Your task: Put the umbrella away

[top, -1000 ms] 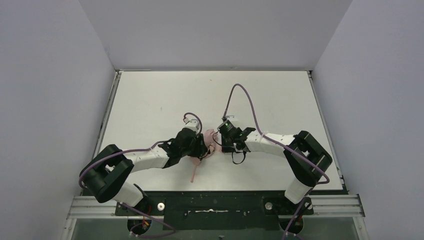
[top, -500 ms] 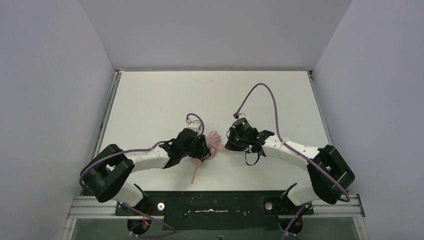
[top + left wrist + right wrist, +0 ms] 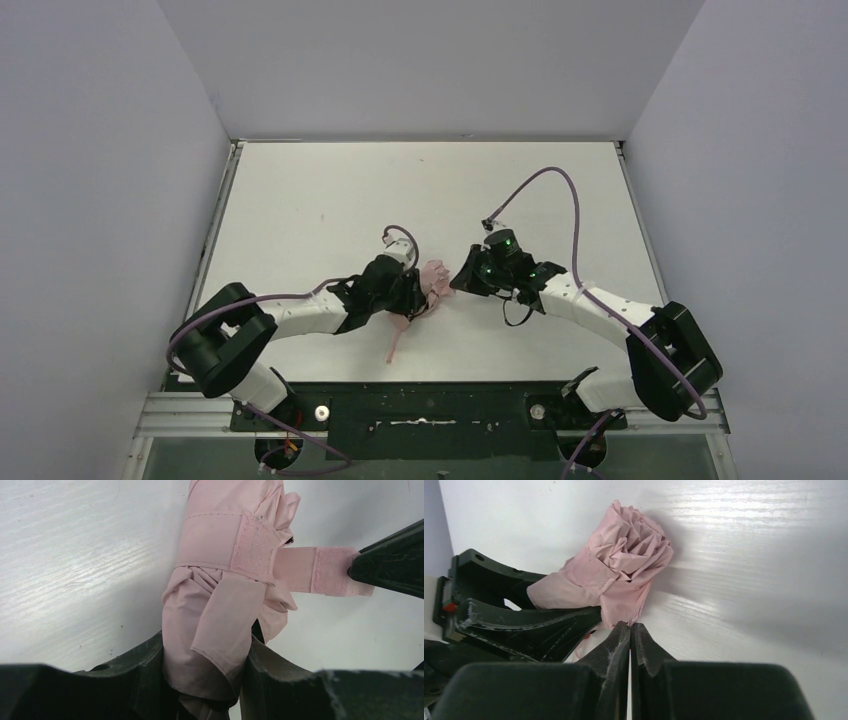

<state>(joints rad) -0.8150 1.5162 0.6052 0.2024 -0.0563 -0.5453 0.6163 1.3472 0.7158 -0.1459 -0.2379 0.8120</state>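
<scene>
Your right arm is swinging outward since the earlier frame, lifting and turning the right gripper (image 3: 460, 281). Its jaws are pinching fully closed on the strap (image 3: 300, 570), stretching it sideways. Your left gripper (image 3: 416, 297) is clamping the bundled umbrella (image 3: 215, 615), which is lying mid-table (image 3: 300, 200) between both grippers.

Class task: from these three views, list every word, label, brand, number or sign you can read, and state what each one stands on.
No readable text in any view.
umbrella: plain pink fabric, no print.
strap: only a fuzzy fastening patch, no label.
left gripper and right gripper: bare black, no markings.
table: blank white.
</scene>
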